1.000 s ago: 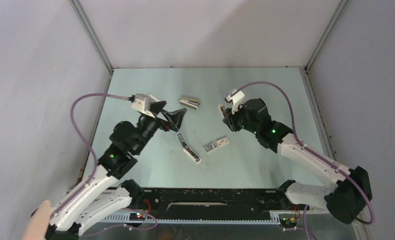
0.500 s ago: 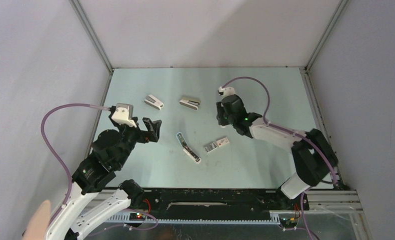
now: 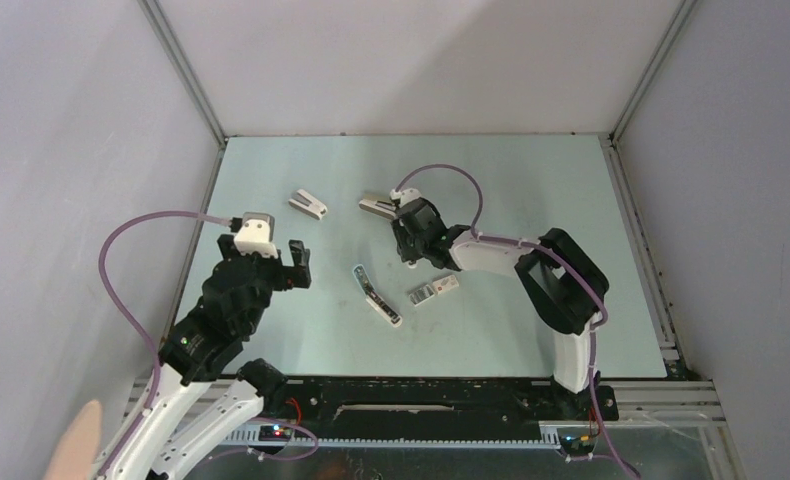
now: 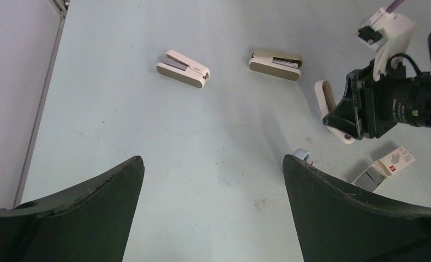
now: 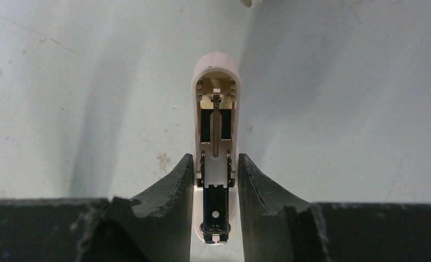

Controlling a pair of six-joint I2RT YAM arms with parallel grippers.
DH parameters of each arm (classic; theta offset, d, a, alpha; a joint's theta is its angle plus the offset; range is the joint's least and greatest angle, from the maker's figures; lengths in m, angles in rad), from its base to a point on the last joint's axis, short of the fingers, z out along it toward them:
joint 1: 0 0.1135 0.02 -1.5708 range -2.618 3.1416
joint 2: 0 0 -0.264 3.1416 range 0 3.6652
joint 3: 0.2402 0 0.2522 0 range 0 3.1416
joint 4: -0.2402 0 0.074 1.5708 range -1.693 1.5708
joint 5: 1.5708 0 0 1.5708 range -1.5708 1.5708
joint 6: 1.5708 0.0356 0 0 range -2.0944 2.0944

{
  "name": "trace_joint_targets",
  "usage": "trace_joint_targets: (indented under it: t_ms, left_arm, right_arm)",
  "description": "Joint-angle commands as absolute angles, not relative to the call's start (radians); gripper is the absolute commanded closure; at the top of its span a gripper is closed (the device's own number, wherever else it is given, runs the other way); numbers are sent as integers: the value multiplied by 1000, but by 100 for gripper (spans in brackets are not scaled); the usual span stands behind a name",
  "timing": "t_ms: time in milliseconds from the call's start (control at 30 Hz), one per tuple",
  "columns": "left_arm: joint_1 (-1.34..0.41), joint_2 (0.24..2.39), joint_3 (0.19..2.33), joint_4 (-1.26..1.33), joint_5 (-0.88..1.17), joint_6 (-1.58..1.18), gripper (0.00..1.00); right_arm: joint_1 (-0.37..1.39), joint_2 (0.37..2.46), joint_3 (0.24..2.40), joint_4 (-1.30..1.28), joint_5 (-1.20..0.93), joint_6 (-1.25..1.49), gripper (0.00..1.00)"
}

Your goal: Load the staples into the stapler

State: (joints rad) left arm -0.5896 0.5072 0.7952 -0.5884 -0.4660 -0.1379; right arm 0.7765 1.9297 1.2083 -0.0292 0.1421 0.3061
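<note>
My right arm reaches left to the middle of the table. Its gripper (image 3: 409,245) is narrow around an opened white stapler shell (image 5: 216,103); whether it grips, I cannot tell. The left gripper (image 4: 212,210) hovers wide. The stapler (image 3: 376,295) lies mid-table, left of the staples (image 3: 433,290).

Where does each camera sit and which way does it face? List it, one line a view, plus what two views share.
Top external: above and behind the bases, looking down on the table; left arm and right arm show.
Left wrist: high over the table's left, facing its far side; own left fingers, apart, frame the bottom.
Right wrist: faces down; right fingers clamp a white opened stapler piece.
Shared: top and left wrist both show the white wedge stapler, the beige wedge stapler and the staples.
</note>
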Motion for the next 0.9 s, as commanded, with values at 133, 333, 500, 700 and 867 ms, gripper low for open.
trace_joint_targets:
  t_ms: [133, 333, 500, 700, 867]
  left_arm:
    - [-506, 493, 792, -565, -416, -118, 0]
    - [-465, 480, 784, -558, -402, -123, 0]
    - [-438, 482, 785, -561, -376, -123, 0]
    - [-402, 481, 782, -557, -354, -131, 0]
    - [-393, 486, 782, -556, -349, -134, 0]
  right_arm:
    - [805, 2008, 1296, -28, 146, 269, 90]
    - [817, 2018, 1297, -53, 145, 256, 80]
    - [821, 1990, 1298, -94, 127, 251, 67]
    - [827, 1916, 1297, -135, 95, 249, 51]
    - [828, 1835, 1297, -205, 92, 238, 46]
